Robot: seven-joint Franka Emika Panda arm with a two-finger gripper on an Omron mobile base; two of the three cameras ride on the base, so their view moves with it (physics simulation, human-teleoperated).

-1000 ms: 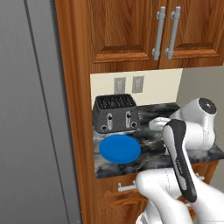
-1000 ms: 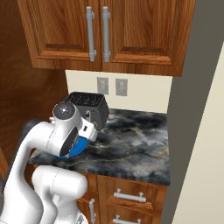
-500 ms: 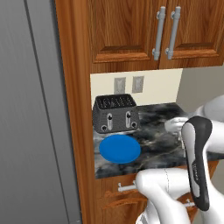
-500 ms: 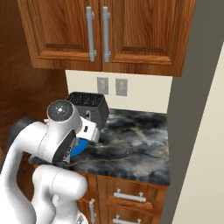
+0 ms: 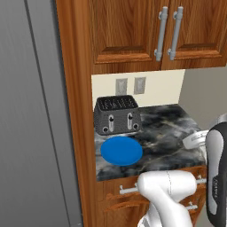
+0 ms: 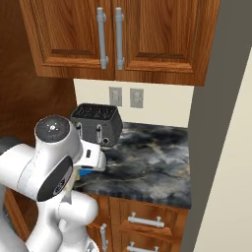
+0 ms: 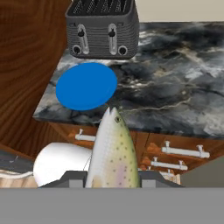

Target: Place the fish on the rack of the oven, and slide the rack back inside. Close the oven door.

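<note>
Claw [image 7: 113, 180] clamped tight on fish [image 7: 113, 153] at bottom centre of hand view, head poking up toward blue plate [image 7: 86, 85] on marbled surface [image 7: 175, 92]. Fish looks light, slick, fairly stiff; mid-body grip seems safest, tail probably slips.

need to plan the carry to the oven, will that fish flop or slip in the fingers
The slim speckled silvery fish juts straight out past the fingers without sagging, so it probably stays stiff. Its smooth, glossy skin may be slippery. Being small, it is likely light.
</note>
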